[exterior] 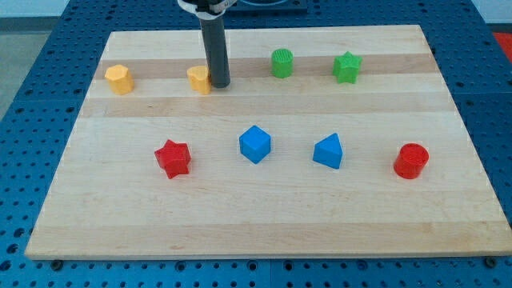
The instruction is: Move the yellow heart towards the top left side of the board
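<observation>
My tip (pixel 221 83) touching right side of yellow heart (pixel 198 79); second yellow block (pixel 118 78) well left of heart. No claw visible.

Lab: wooden board (pixel 264 216) on blue perforated optical bench (pixel 48 48).

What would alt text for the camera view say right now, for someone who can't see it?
My tip touches the right side of a yellow block near the wooden board's top, with another yellow block further left. Also on the board: green cylinder, green star, red star, blue cube, blue wedge-like block, red cylinder.
</observation>
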Robot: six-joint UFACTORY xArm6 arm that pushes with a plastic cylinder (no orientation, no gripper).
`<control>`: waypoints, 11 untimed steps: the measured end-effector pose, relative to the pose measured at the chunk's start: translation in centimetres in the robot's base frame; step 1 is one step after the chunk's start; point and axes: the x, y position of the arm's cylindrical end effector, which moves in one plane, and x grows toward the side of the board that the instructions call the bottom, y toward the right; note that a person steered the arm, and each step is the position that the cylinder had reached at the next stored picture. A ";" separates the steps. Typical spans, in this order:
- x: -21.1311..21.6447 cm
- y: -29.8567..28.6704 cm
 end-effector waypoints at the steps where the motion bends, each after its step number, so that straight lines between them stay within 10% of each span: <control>1: 2.6 -0.1; 4: -3.6 -9.2; 7: 4.5 -2.9; 11: -6.7 -10.1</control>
